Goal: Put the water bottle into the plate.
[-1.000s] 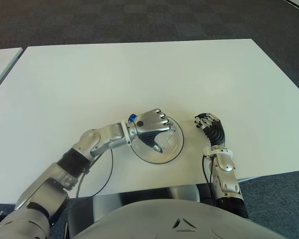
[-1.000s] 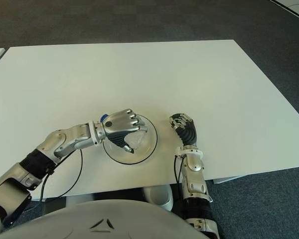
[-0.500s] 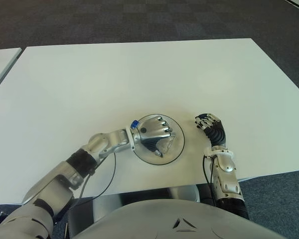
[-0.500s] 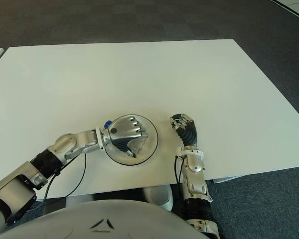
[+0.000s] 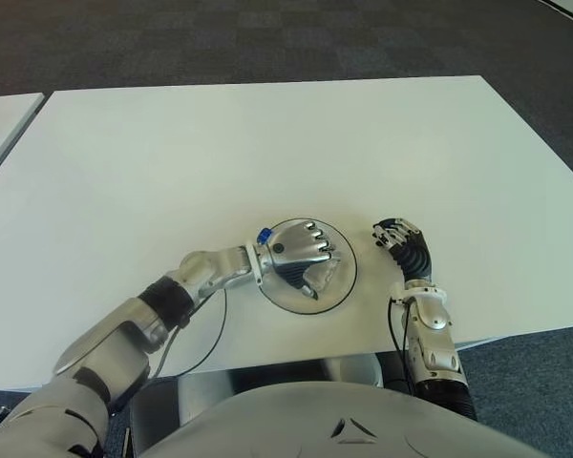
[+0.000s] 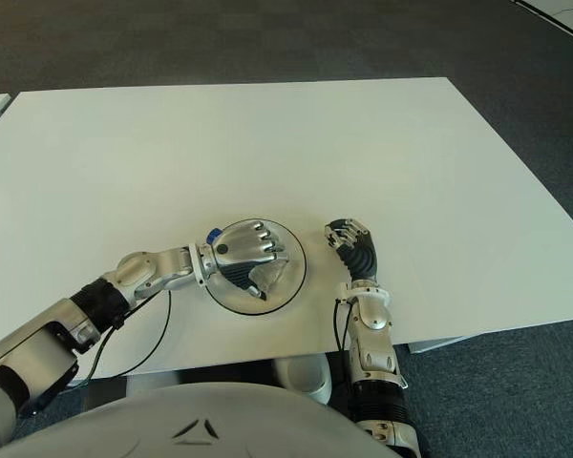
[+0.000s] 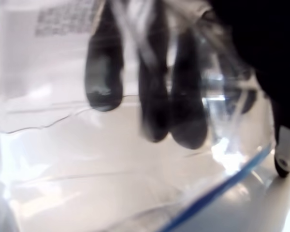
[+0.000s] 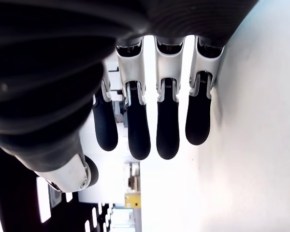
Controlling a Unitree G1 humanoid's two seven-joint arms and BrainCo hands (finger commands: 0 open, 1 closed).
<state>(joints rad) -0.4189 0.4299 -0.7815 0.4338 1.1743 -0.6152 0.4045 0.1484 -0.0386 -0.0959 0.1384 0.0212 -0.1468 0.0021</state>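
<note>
Left robot hand [image 5: 301, 260] grips clear crinkled water bottle [image 5: 325, 278] over round plate [image 5: 342, 291].

White table [image 5: 267, 143] — round clear plate [image 5: 342, 289] near its front edge, a black cable [image 5: 213, 329] beside.

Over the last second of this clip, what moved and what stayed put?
The left hand, shut on the water bottle, sank lower over the plate, and its forearm dropped nearer the table. The blue cap shifted slightly toward the plate's rim. The grip did not change. The plate slid slightly to the right, and the right hand stayed beside it on its right, fingers relaxed and empty.
</note>
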